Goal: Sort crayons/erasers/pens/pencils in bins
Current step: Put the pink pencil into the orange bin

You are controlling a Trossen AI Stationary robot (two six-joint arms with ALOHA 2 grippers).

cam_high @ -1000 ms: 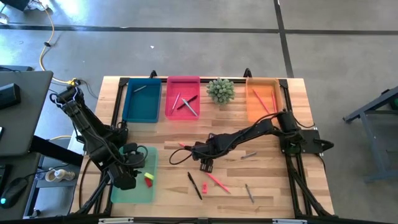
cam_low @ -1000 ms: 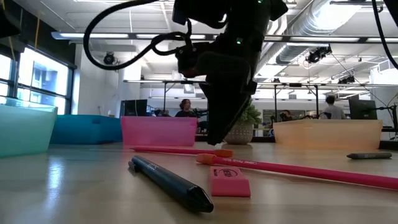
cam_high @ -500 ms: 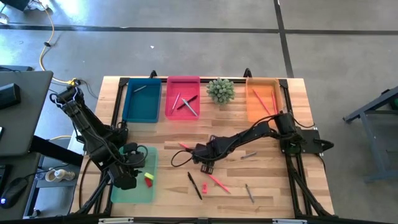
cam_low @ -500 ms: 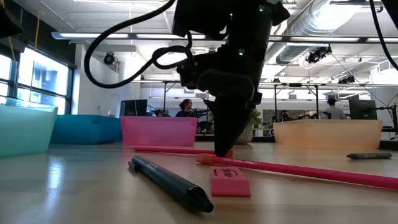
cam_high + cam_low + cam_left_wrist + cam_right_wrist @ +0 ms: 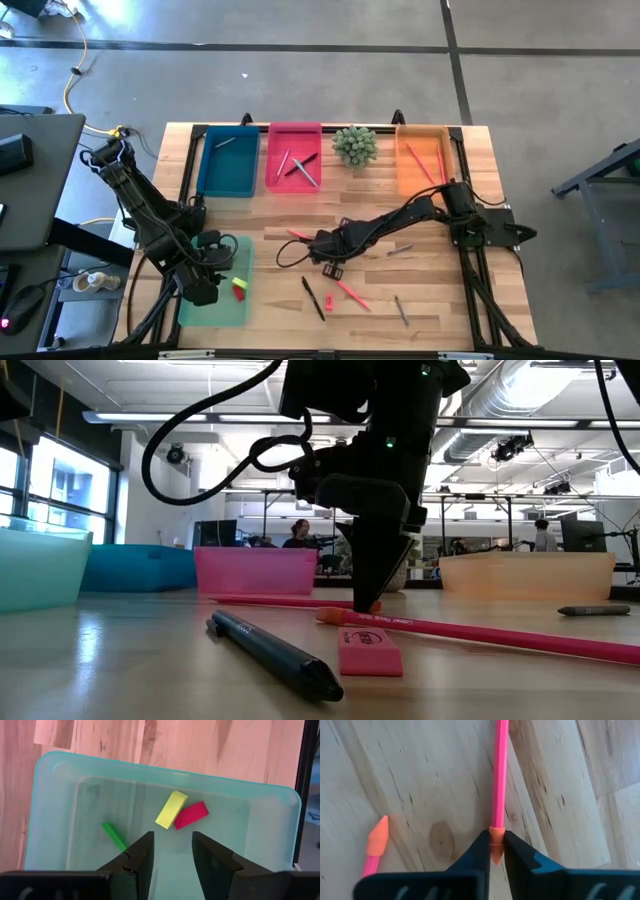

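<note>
The right gripper (image 5: 493,851), beside the flat pink eraser (image 5: 369,651) with unreadable print, pinches a long pink pencil (image 5: 498,780). The left gripper (image 5: 172,855), fingers apart, hovers over the translucent pale-green bin (image 5: 55,800).

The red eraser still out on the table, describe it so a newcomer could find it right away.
Start at the wooden table and go to its near middle. Between a black pen and a pink pencil lies the red eraser. Unlike those long thin sticks, it is one short blocky chunk, outside every bin.
</note>
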